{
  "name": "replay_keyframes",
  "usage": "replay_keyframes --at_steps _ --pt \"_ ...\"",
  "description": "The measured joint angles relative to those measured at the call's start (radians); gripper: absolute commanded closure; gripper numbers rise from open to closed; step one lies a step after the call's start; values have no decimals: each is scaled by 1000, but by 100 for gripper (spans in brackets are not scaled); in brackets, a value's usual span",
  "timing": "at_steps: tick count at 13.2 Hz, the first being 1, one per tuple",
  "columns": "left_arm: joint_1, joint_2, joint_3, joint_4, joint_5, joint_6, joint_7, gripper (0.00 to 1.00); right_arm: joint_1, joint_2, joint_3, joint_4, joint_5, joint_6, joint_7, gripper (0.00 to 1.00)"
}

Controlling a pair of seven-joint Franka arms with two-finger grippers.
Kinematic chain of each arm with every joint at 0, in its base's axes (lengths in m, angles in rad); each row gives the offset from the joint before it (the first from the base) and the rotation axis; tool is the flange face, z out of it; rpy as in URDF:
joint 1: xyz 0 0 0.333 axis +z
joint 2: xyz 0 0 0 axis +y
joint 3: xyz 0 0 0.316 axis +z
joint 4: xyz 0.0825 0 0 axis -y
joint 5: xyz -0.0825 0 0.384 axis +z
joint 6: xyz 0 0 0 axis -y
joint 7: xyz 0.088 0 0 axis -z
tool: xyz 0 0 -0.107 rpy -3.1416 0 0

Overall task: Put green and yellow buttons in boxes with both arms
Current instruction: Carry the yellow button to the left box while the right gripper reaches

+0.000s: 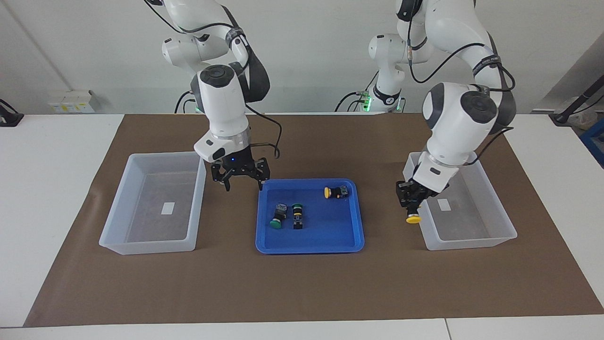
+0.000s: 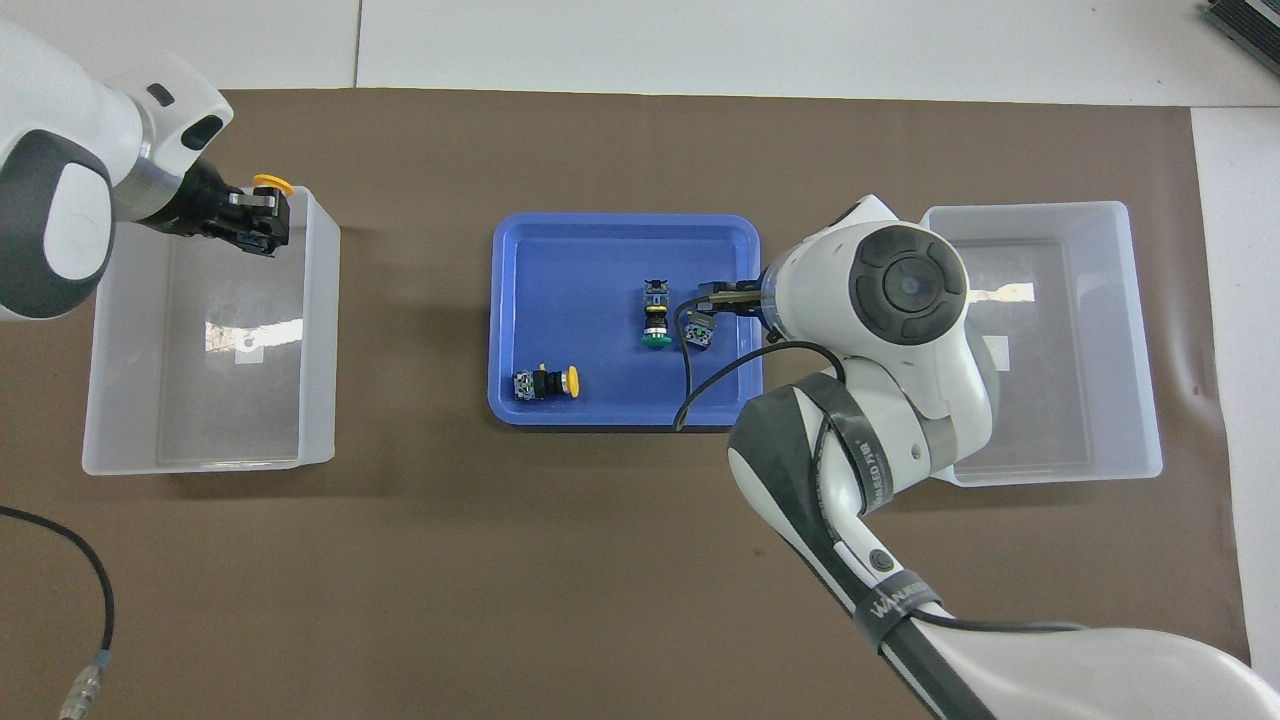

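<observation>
Left gripper [image 1: 410,206] grasps my yellow button [image 1: 413,218] over the box [image 1: 490,189]; right gripper [image 1: 241,179], released, over the tray [image 1: 311,245].

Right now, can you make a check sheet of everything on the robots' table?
Surface: brown mat on white table.
Job's things: one yellow button held over clear box; yellow button and two green buttons in blue tray; second clear box holds none.
Clutter: black ribbed object at table's corner.
Grippers: left gripper shut on button; right gripper open above tray's edge.
Cables: black cables along arms.
Surroundings: white wall, wall sockets.
</observation>
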Motion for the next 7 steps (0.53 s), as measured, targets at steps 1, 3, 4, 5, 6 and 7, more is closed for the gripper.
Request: replay_keyframes --at_steps 1,3,4,5,6,7 --pt "17 -5 1 -10 0 0 26 100 12 22 0 -3 0 36 18 0" --pt "44 -27 2 -72 0 29 49 100 18 61 0 -9 0 102 34 0" --pt "56 -46 3 -132 0 82 60 100 17 79 0 -10 0 124 44 0" --pt "66 -66 3 -206 0 151 68 100 19 98 0 -11 0 143 57 0" --pt "71 -91 3 -292 0 225 70 100 29 118 0 -12 0 159 75 6" --pt "74 -112 3 -365 0 281 70 100 40 138 0 -13 -1 175 93 10"
